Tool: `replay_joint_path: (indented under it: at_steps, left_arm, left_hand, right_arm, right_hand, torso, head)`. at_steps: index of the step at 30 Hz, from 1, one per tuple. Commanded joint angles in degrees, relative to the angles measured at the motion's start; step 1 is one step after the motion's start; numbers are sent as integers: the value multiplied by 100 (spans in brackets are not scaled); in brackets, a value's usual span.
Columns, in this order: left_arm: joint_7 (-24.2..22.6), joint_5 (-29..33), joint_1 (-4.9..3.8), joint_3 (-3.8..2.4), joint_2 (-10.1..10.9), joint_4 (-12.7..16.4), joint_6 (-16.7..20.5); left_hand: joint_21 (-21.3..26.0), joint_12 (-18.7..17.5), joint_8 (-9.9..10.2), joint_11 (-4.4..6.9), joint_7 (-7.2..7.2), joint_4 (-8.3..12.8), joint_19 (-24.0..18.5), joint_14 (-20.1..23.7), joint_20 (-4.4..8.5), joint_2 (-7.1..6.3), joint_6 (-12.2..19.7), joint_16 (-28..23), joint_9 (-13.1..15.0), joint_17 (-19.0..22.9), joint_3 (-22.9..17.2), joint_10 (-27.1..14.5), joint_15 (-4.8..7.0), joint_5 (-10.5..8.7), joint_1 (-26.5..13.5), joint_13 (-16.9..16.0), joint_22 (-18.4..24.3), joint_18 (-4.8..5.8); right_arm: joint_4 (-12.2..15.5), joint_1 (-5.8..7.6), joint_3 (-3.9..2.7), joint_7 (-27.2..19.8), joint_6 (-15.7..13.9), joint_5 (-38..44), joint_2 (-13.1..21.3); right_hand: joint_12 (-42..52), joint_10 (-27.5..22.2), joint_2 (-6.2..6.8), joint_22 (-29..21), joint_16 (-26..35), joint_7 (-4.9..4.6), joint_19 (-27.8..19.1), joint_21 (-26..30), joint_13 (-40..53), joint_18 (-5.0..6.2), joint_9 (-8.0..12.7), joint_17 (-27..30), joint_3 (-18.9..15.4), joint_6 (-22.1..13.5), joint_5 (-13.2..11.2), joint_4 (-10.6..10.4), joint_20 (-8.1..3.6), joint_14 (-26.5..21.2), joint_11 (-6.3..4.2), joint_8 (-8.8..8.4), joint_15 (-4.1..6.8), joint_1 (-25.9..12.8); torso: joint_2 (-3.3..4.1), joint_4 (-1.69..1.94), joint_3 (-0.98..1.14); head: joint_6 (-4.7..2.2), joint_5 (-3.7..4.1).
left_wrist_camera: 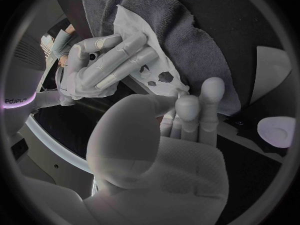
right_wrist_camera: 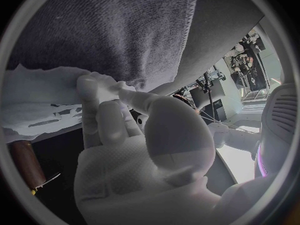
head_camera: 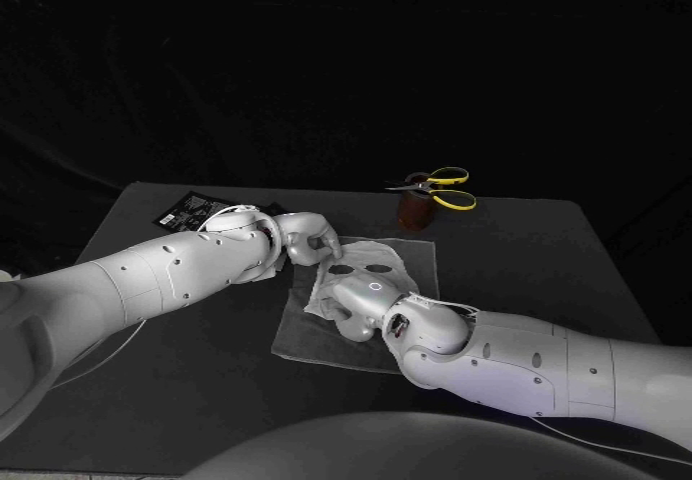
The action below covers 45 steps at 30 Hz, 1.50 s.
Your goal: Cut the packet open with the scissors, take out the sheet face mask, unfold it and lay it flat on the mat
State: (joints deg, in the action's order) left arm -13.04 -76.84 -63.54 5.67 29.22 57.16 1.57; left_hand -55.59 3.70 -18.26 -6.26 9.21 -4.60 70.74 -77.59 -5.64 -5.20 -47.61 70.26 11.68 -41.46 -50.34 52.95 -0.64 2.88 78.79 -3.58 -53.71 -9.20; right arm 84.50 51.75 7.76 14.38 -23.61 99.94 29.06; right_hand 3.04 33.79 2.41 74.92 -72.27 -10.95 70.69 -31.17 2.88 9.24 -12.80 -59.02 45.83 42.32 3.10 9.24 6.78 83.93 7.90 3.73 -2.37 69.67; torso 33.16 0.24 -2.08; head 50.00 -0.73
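Sheet face mask (head_camera: 378, 258): white, lay partly spread on the grey mat (head_camera: 306, 335), between the two hands. Left hand (head_camera: 306, 238): I had it at one edge of the mask, thumb against fingertips (left_wrist_camera: 189, 107). Right hand (head_camera: 361, 298): fingers stretched over the mask, thumb nipping its edge. Scissors (head_camera: 441, 188): lying across a brown holder (head_camera: 415, 213). Black packet (head_camera: 188, 210): flat on the black table (head_camera: 577, 260).

- One sheet face mask (head_camera: 384, 258) lay near the table's middle.
- One mat (head_camera: 306, 342) lay under it.
- One pair of yellow-handled scissors (head_camera: 441, 188) stood at the far side, right of middle.
- One brown holder (head_camera: 417, 213) carried them.
- One black packet (head_camera: 188, 210) lay at the far left.
- Two silver hands, the left hand (head_camera: 304, 238) and the right hand (head_camera: 358, 300), were at the mask.
- One black table (head_camera: 577, 260) bore everything.
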Motion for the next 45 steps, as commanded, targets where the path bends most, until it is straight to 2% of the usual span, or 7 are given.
replay_joint_path:
  at_steps: [1,16,29,37,45]
  left_arm:
    - [219,-114,23,20,0,-47,-182]
    - [290,-132,22,21,10,-85,-213]
    - [343,-157,20,21,5,-156,-192]
    - [360,-178,19,21,-7,-202,-152]
    - [341,-182,19,20,-28,-242,7]
  left_hand:
    - [33,-19,36,-40,37,-36,26,11,-27,-16,-2,0,8,7,-12,19,-48,-2,5,2,6,41]
    - [40,-20,40,-45,44,-37,26,11,-35,-18,0,1,8,9,-13,16,-56,-2,7,2,14,41]
    - [63,-30,56,-61,54,-31,28,16,-56,-30,14,-2,6,32,-14,-17,-66,-2,21,6,41,33]
    - [79,-34,69,-62,54,-27,29,18,-59,-37,26,-3,4,44,-15,-56,-58,-3,32,8,58,23]
    - [93,-33,89,-68,60,-15,35,22,-67,-68,47,-4,0,63,-1,-106,-71,-3,42,8,75,22]
  right_arm:
    - [30,-18,13,-94,231,-14,-6]
    - [294,-43,15,-128,82,-13,110]
    - [501,-69,28,-188,424,-70,218]
    - [651,-83,35,-288,497,-173,257]
    - [885,-125,43,-416,534,-314,394]
  right_hand:
    - [-11,38,2,59,-15,-44,-18,16,8,59,-11,-6,-21,74,-27,3,30,3,8,16,-36,-44]
    - [3,138,-15,46,-3,-34,-27,47,16,70,-37,26,-29,211,-26,9,37,-1,4,52,-35,-30]
    - [8,224,-9,41,-10,-25,-24,43,21,71,-67,24,-61,363,-30,8,42,0,-1,89,-34,-42]
    - [25,387,-31,21,-26,-36,-37,84,32,75,-93,11,-92,512,-29,-3,50,5,19,129,-46,-48]
    - [40,579,-61,17,-46,-54,-27,73,42,71,-102,-2,-103,600,-28,2,63,11,43,157,-64,-35]
  torso:
    - [2,2,1]
    - [0,-3,7]
    - [-2,-2,2]
    - [4,4,-2]
    - [0,-7,0]
  head:
    - [0,-8]
    - [0,-24]
    - [0,-14]
    - [0,-2]
    - [0,-2]
